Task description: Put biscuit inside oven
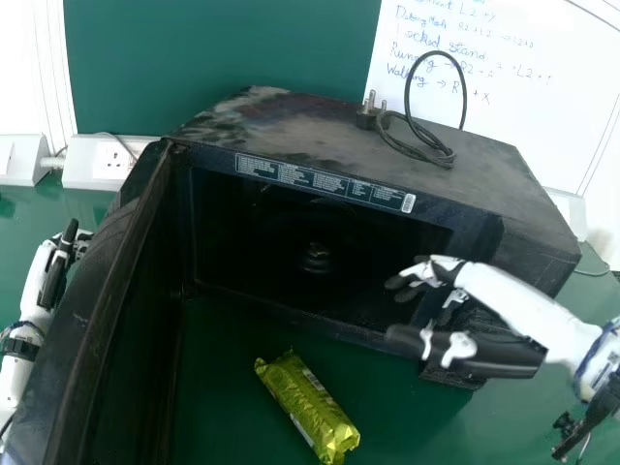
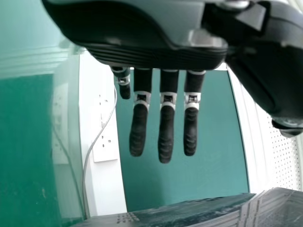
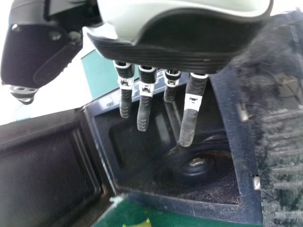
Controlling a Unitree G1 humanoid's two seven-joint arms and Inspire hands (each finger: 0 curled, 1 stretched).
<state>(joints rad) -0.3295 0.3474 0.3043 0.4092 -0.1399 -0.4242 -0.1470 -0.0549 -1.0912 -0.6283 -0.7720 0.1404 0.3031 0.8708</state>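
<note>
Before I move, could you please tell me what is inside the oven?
Inside the oven is a round hub; the biscuit lies outside. The right hand blocks sight of part of the interior.

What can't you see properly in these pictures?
- Inside the biscuit packet: hidden by its wrapping, head view.
- Part of the oven's front: behind the right hand, head view.
- Near end of the oven door: cut off by the edge, head view.
- Words on the label: too small, head view.
</note>
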